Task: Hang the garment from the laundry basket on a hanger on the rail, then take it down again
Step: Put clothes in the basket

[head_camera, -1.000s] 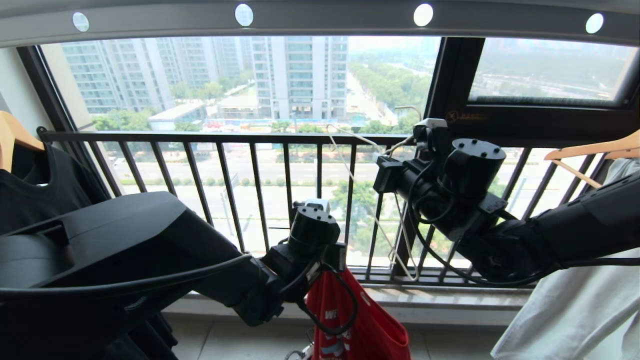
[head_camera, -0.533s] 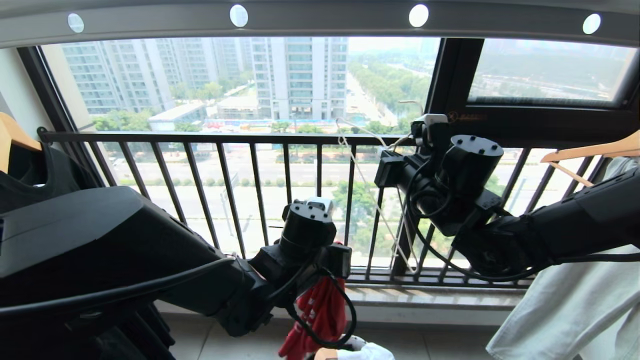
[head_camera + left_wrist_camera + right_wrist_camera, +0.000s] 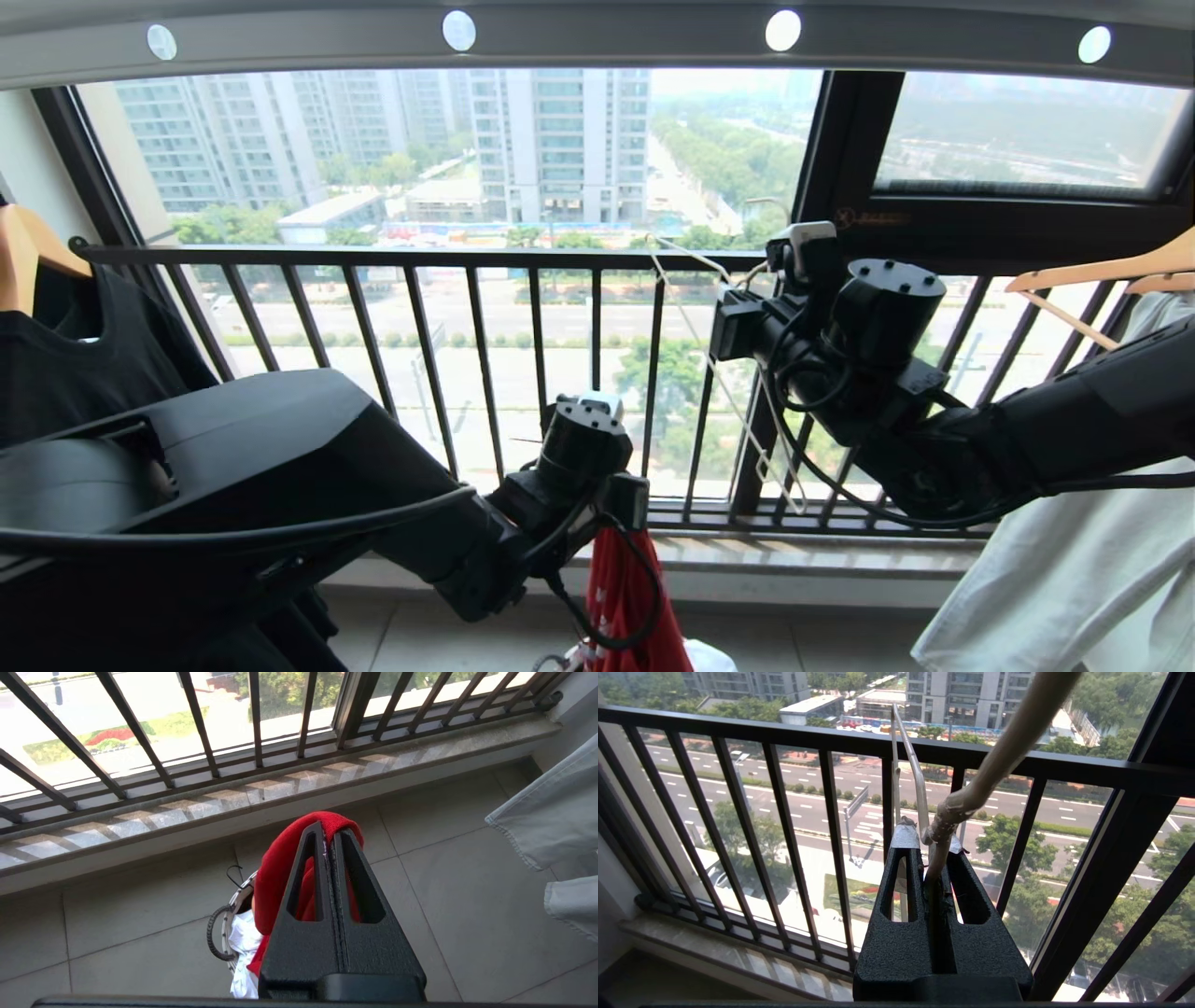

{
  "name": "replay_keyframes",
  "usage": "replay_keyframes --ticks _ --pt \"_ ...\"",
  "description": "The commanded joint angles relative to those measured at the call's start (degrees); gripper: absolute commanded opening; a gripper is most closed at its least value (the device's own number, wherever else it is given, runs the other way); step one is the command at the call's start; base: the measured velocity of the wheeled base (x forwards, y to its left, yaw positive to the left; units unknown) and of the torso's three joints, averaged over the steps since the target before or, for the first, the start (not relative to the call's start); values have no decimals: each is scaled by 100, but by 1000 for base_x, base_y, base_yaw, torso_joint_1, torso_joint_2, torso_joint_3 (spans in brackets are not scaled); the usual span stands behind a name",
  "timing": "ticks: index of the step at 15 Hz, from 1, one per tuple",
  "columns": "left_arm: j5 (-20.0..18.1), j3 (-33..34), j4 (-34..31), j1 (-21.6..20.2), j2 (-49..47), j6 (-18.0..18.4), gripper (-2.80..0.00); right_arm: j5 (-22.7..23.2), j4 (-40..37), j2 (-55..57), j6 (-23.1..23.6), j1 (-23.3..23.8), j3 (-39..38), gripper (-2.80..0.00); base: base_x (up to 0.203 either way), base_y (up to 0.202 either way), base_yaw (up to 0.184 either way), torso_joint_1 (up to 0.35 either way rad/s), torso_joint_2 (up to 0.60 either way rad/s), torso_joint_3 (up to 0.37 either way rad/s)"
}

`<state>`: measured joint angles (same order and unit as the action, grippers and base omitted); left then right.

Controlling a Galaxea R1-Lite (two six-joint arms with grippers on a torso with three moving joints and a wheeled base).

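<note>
The red garment point(image 3: 280, 868) hangs from the left gripper point(image 3: 329, 833), low in front of the window sill point(image 3: 261, 788). Its two black fingers point(image 3: 308, 877) are pressed together, with a fold of the red cloth pinched between the tips, and the rest of the cloth falls down behind them. In the head view the garment point(image 3: 627, 597) drops from under the left wrist toward the floor. Just below it stands the laundry basket point(image 3: 229, 914); only a part of its white mesh rim and one black loop handle show, with some white cloth point(image 3: 243, 942) inside. The lower end of the garment reaches the basket's edge, but I cannot tell if it is still inside.

The hanger point(image 3: 945, 816) is in the right gripper point(image 3: 934, 847), which is raised higher, at the level of the dark window railing point(image 3: 373, 257). The jaws are closed on the twisted neck of the white wire, and the thin arms of the hanger point(image 3: 719, 373) go down and to the side in front of the bars.

The rail point(image 3: 597, 37), grey with round holes, runs across above the window. A wooden hanger point(image 3: 1102, 275) with a pale garment point(image 3: 1074, 560) hangs at the right, and a black T-shirt point(image 3: 75, 364) at the left.
</note>
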<state>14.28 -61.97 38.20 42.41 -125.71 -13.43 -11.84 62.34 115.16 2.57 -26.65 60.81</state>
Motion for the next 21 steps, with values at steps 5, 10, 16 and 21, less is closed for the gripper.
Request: replay_keyframes --ticks 5,10,16,21 --pt "140 44 548 -355 -960 980 -280 1 32 -3 132 98 10 -280 0 0 0 0 0 0" --pt "179 71 557 -348 -1044 1044 0 6 41 15 218 107 1 -280 0 0 0 0 0 0" --pt "163 358 508 -294 -458 1108 0 6 32 28 218 134 19 -280 0 0 0 0 0 0" --pt "154 680 494 -216 -28 1421 -280 6 41 125 218 134 14 -280 0 0 0 0 0 0"
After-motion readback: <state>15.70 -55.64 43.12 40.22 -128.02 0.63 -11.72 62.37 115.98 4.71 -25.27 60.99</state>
